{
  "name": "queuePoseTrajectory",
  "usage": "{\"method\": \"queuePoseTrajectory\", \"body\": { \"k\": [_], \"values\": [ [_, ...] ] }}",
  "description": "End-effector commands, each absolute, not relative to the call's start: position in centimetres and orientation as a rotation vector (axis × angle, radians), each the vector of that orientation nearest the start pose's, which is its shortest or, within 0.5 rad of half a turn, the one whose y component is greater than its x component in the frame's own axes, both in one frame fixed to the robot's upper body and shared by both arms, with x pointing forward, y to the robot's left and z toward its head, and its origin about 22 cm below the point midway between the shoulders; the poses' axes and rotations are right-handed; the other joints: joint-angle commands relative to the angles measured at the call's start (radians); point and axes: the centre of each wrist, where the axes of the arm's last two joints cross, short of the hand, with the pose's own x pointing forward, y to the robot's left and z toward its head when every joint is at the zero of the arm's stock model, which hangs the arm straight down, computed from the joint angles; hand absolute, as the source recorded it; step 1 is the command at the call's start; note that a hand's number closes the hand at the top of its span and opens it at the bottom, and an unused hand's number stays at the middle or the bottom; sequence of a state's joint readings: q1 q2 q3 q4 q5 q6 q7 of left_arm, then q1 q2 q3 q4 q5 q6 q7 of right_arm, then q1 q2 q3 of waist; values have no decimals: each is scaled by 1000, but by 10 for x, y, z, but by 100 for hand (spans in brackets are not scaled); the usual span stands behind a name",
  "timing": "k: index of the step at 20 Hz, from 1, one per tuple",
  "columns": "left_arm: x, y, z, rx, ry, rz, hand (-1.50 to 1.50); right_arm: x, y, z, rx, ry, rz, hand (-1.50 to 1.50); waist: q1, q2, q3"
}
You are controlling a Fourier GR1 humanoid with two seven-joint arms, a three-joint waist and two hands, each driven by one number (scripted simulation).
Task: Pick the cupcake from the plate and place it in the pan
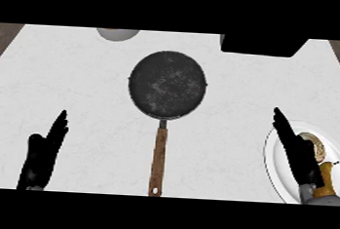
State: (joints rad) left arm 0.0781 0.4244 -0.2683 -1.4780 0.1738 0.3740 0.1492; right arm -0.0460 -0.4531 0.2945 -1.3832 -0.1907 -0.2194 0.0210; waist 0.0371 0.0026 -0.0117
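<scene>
The small tan cupcake with a pale swirled top [319, 146] sits on the round white plate [276, 172] at the counter's right edge, well apart from the dark round frying pan with a brown wooden handle [167, 84] in the middle of the pale marbled counter [73, 82]. Only part of the cupcake shows, since the robot's right hand [296, 148] lies across its left side in this view.

I judge it light and soft: the top would smear or crush under the fingers, and the cake could crumble if pinched hard. The lower sides (where a wrapper would be, though I cannot make one out) look the safest place to take hold, thumb on one flank and fingers on the other, keeping it upright.

The right hand stretches over the plate with its fingers straight and close together, pointing away from the robot and curled round nothing; whether it touches the cupcake I cannot tell. The left hand [44, 150] rests at the lower left, fingers straight and raised, holding nothing.
</scene>
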Motion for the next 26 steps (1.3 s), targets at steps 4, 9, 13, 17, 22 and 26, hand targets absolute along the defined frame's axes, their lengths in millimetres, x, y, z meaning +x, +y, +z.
{"method": "queuePoseTrajectory", "body": {
  "k": [4,9,13,17,22,26],
  "values": [
    [224,324,-4,487,-1240,-76,0,280,-289,60,175,-1721,350,-150,-31,-6,14],
    [227,334,-3,531,-1211,-69,0,286,-376,114,-644,-1721,705,150,-82,-7,-11],
    [238,347,9,515,-1203,-41,0,257,-369,25,-243,-1947,-259,150,-75,-1,17],
    [248,344,5,494,-1180,-67,0,224,-441,48,-162,-2034,-37,-150,-57,-3,13],
    [255,358,11,507,-1198,-94,0,221,-459,87,-292,-1934,221,-150,-46,-4,11],
    [259,364,23,508,-1205,-94,0,234,-463,137,-510,-1767,466,-150,-32,-3,10]
  ]
}}
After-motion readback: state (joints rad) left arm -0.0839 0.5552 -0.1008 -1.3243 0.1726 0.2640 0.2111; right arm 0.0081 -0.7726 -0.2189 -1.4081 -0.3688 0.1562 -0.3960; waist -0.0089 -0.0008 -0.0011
